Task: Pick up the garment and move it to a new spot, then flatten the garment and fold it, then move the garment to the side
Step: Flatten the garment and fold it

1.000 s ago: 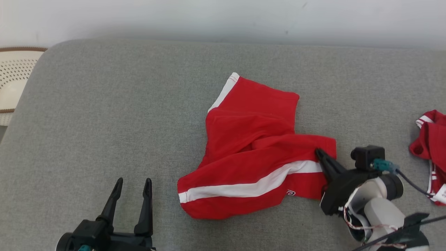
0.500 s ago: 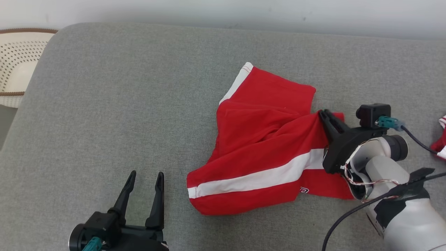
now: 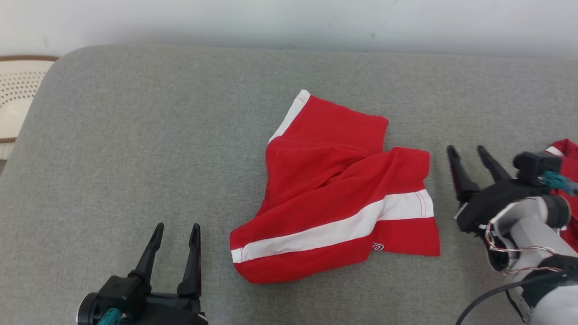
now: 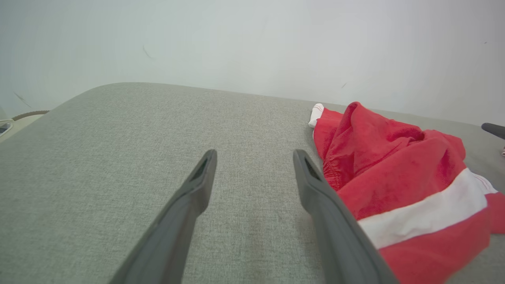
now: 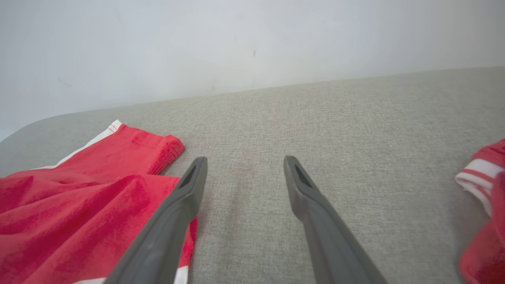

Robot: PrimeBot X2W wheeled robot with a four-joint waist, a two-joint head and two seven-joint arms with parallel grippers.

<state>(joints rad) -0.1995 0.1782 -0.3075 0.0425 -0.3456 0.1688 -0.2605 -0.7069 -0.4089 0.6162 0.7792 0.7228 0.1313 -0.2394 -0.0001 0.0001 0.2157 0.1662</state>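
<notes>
Red shorts (image 3: 334, 203) lie bunched, middle of gray worktop (image 3: 135, 135). Right claw (image 3: 465, 150) spread wide, just beside shorts, holding nothing. Left claw (image 3: 177, 226) spread too. Best next, I think: pinch far corners, pull apart gently (no yanking) till flat.

The garment (image 3: 334, 203) is bright red, crossed by one broad white stripe (image 3: 316, 240), with a white hem band (image 3: 291, 118) stitched in red and a tiny white logo (image 3: 378, 247). The cushion (image 3: 135, 149) is a flecked light grey weave; the wall (image 3: 271, 18) is off-white. A second garment (image 3: 568, 152) at the right is red with thin white stripes. The basket (image 3: 18, 99) is cream, dotted with holes, brown-rimmed. The left gripper (image 3: 176, 226) and right gripper (image 3: 466, 150) are black.
</notes>
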